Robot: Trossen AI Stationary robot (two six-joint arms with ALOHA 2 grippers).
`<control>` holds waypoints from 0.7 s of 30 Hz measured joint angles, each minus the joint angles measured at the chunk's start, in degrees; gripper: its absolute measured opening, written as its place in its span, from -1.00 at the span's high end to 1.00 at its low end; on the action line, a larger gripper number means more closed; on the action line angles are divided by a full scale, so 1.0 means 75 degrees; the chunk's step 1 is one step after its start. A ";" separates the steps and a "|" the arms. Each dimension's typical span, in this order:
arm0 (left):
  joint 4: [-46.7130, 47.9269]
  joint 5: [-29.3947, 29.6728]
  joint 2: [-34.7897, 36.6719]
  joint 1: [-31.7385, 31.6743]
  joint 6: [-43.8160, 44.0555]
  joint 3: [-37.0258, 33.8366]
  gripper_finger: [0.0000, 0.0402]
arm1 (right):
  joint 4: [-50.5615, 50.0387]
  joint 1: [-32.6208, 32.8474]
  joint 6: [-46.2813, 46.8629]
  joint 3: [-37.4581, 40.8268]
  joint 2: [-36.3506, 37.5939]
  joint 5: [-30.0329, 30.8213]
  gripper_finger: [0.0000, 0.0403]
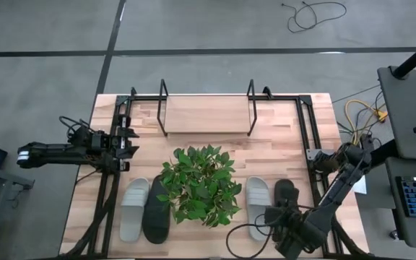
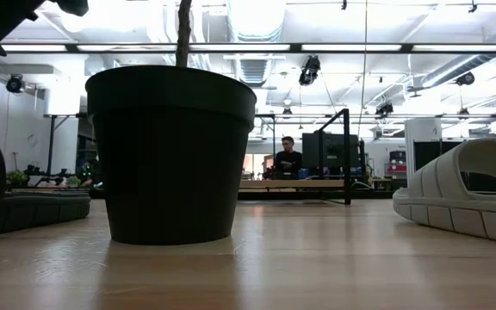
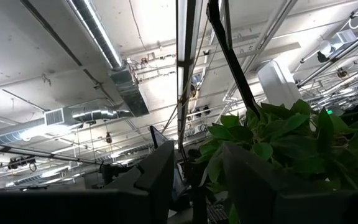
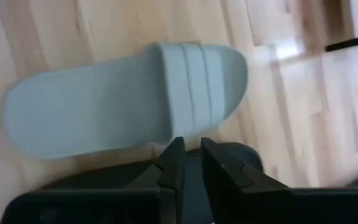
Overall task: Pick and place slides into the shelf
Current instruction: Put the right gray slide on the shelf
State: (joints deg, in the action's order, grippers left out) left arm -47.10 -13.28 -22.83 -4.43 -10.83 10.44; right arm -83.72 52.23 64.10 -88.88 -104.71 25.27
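Two pairs of slides lie sole-down on the wooden table, either side of a potted plant. On the left are a light grey slide (image 1: 134, 209) and a black slide (image 1: 157, 214). On the right are a light grey slide (image 1: 256, 204) (image 4: 129, 99) and a black slide (image 1: 286, 193) (image 4: 236, 158). The shelf (image 1: 206, 110) stands at the far edge with nothing on it. My right gripper (image 1: 274, 219) (image 4: 190, 155) slants down over the right black slide's near end, with a narrow gap between its fingers and nothing in it. My left gripper (image 1: 130, 141) (image 3: 197, 180) waits open at the table's left edge, pointing upward.
The green plant (image 1: 201, 184) in its dark pot (image 2: 170, 155) stands between the two slide pairs. Black arm frames (image 1: 110, 195) run along both side edges. There is bare wood between the plant and the shelf. A person (image 2: 288, 159) sits far behind the table.
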 joint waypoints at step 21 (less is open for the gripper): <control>-0.0050 0.0002 0.0000 -0.0003 -0.0411 0.0000 0.38 | 0.0486 -0.0263 -0.1276 0.0098 -0.0897 0.0427 0.14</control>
State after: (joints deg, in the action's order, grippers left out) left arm -47.48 -13.26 -22.83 -4.45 -13.91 10.44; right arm -80.08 50.25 54.52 -88.15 -111.44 28.47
